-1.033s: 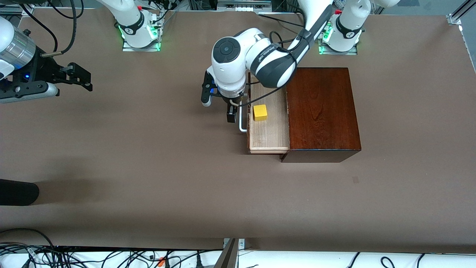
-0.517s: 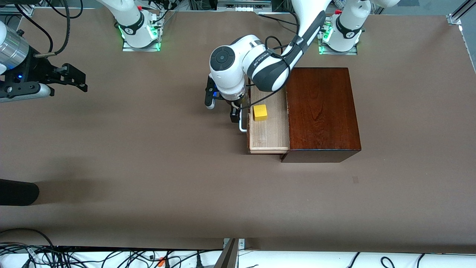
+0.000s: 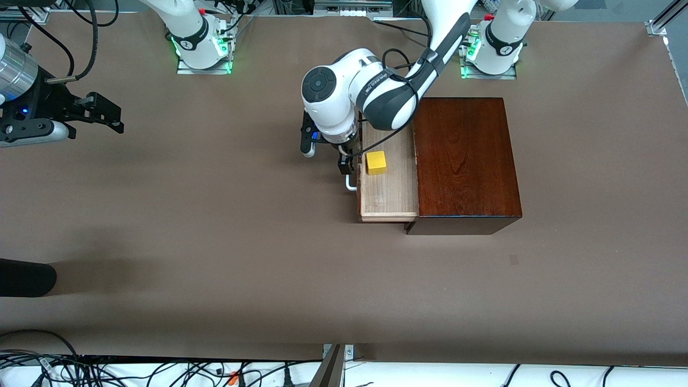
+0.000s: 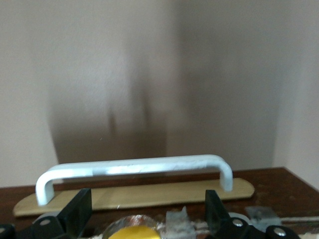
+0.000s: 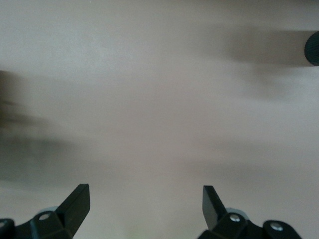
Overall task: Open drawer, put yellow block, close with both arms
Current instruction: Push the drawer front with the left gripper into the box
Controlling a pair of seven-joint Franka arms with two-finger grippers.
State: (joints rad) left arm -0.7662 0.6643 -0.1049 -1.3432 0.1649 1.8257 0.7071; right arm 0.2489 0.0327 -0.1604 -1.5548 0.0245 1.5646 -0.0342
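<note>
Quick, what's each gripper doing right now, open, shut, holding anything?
Left gripper: open, holding nothing, at the drawer's white handle.
Right gripper: open, holding nothing, over bare table at the right arm's end.

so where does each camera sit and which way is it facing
Front view: high across the table, facing both arms; shows the open drawer, yellow block, left pincer, right pincer.
Left wrist view: on the left arm, looking past open fingers at the handle.
Right wrist view: over bare table, open fingertips.
Front and left wrist views share the handle.
</note>
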